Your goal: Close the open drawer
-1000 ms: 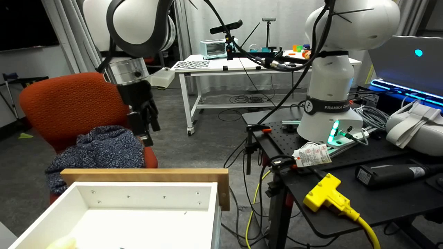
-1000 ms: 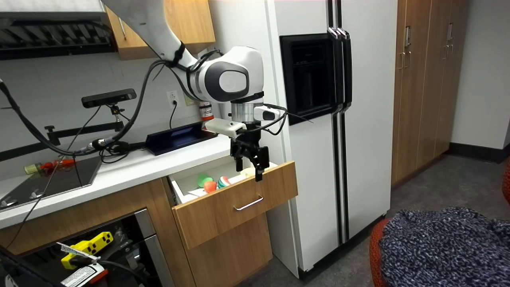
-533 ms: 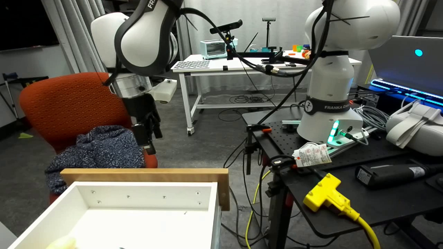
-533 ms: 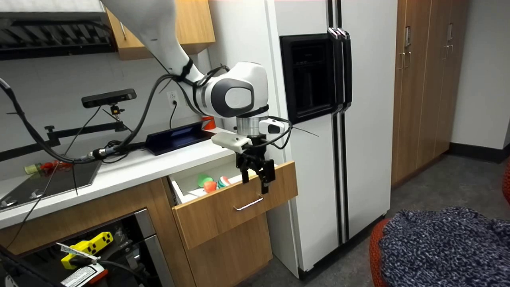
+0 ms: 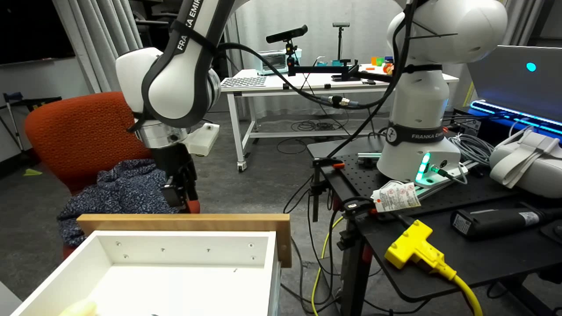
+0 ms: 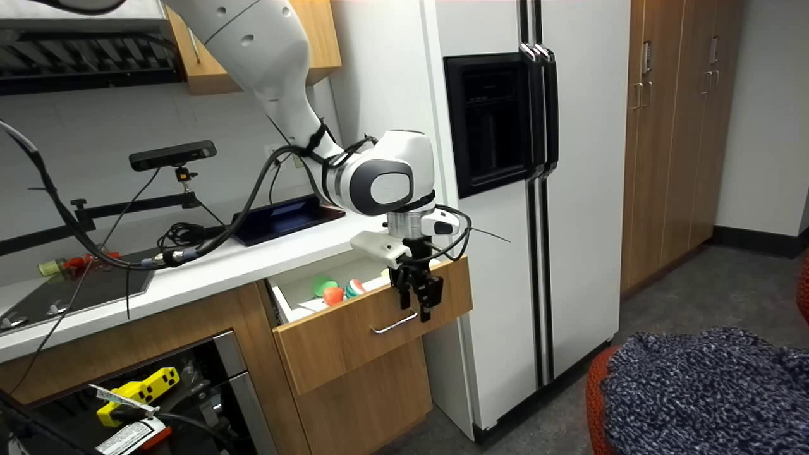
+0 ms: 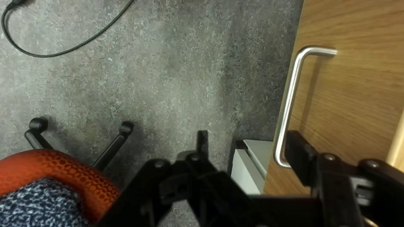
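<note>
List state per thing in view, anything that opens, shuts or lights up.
Drawer: open, pulled well out
Hand: open, holding nothing
Fridge: shut
Upper cabinet: shut, where it shows
Tall cabinets: shut
Laptop: open, logo lit
Robot base light: lit green
Cooktop: can't tell whether on
</note>
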{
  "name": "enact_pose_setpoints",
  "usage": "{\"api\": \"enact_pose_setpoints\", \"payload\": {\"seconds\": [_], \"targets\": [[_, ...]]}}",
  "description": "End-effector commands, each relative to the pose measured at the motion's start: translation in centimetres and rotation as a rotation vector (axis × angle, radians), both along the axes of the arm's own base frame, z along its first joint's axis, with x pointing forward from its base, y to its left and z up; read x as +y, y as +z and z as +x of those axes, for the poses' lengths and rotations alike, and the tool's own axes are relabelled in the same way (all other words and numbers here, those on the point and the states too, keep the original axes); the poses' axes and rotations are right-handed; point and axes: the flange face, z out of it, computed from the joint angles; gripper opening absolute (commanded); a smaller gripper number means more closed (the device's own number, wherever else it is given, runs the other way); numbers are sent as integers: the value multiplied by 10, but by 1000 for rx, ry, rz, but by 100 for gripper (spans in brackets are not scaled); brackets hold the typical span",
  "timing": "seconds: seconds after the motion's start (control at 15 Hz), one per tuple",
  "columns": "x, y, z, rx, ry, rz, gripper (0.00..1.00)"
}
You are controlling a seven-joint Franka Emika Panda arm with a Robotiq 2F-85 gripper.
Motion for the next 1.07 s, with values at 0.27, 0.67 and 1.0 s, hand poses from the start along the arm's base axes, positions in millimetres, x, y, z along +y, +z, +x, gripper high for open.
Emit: {"api": "enact_pose_setpoints", "payload": {"seconds": [0.27,0.67,1.0], "targets": [[34,4,23,-48,-11,128,5],[66,14,24,-58,-54,337,0],[101,25,31,-93,-25,506,0]]}}
